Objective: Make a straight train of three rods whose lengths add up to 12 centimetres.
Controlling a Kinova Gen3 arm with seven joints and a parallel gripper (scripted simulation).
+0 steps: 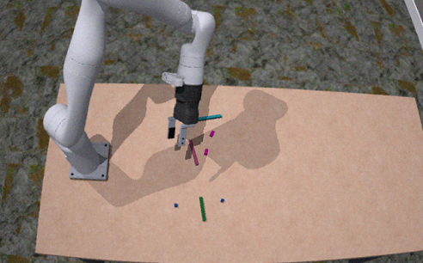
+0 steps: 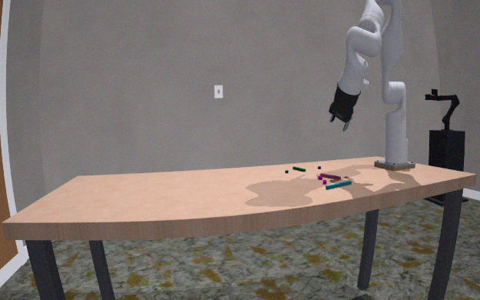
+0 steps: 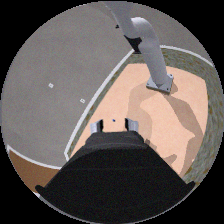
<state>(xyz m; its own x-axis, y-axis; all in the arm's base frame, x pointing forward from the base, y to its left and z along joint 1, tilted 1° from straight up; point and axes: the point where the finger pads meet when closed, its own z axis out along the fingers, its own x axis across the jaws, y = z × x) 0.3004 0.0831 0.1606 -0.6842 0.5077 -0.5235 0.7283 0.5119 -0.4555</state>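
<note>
My gripper [image 1: 176,136] is open and empty. It hangs high above the table, as the exterior view [image 2: 339,124] shows. Below it lie a turquoise rod [image 1: 209,117], partly hidden behind the gripper, a pink rod [image 1: 194,153] and two short magenta rods [image 1: 212,133] [image 1: 206,152], all apart from each other. Nearer the front edge lie a green rod [image 1: 202,208] and two blue rods [image 1: 176,205] [image 1: 222,201]. In the wrist view my fingers frame one blue rod [image 3: 114,120] far below.
The robot base [image 1: 91,160] is bolted to the table's left part. A black stand [image 2: 446,148] is on the floor beyond the table. The rods lie spread out to the right of the base, the green and blue ones outside the arm's shadow.
</note>
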